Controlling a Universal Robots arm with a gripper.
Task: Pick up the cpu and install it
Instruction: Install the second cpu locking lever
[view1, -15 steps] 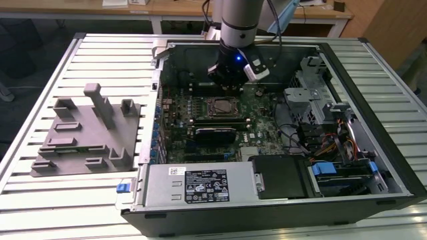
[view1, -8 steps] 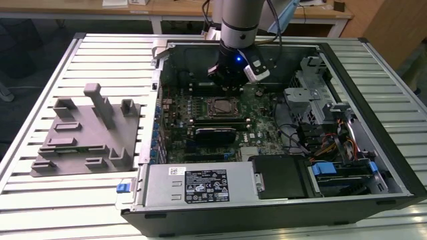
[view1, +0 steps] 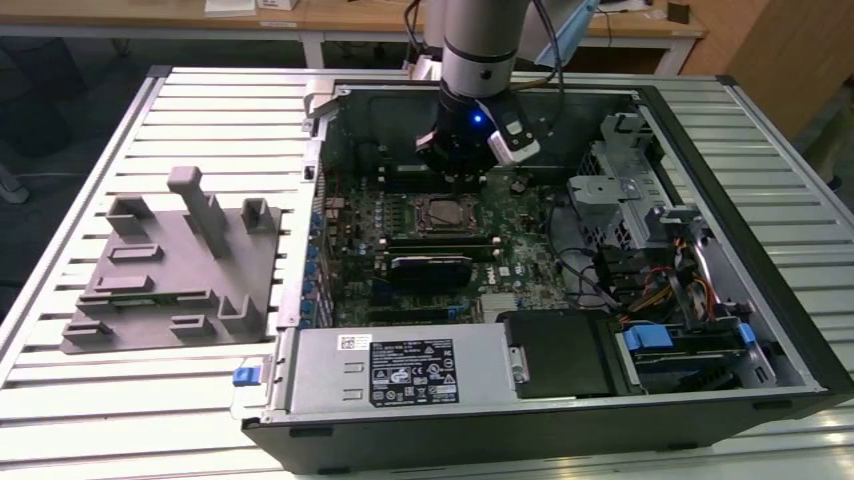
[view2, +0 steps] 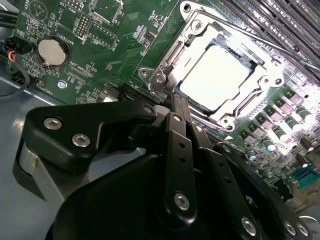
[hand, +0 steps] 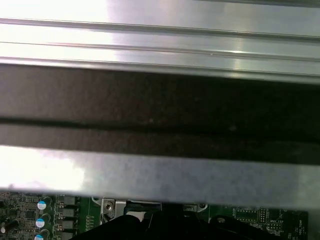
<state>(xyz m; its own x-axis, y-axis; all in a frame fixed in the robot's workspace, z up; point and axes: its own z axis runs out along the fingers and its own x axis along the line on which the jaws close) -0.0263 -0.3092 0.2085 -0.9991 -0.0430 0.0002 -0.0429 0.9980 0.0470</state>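
The cpu (view2: 215, 82), a flat square chip with a bright silver top, lies inside the metal-framed socket (view2: 165, 65) on the green motherboard (view2: 100, 50). In the exterior view the cpu (view1: 441, 211) sits mid-board inside the open computer case (view1: 694, 130). My gripper (view2: 176, 100) hovers just beside the socket's edge, its black fingers (view2: 172, 130) pressed together with nothing between them. Seen from the exterior view, the gripper (view1: 463, 180) hangs a little behind and above the socket.
A grey plastic fixture block (view1: 174, 270) stands on the slatted table (view1: 80, 400) at the exterior view's left. Inside the case are a power supply (view1: 400, 365), a drive cage with cables (view1: 667, 260) and a coin battery (view2: 52, 51). The case wall (hand: 160, 110) is close.
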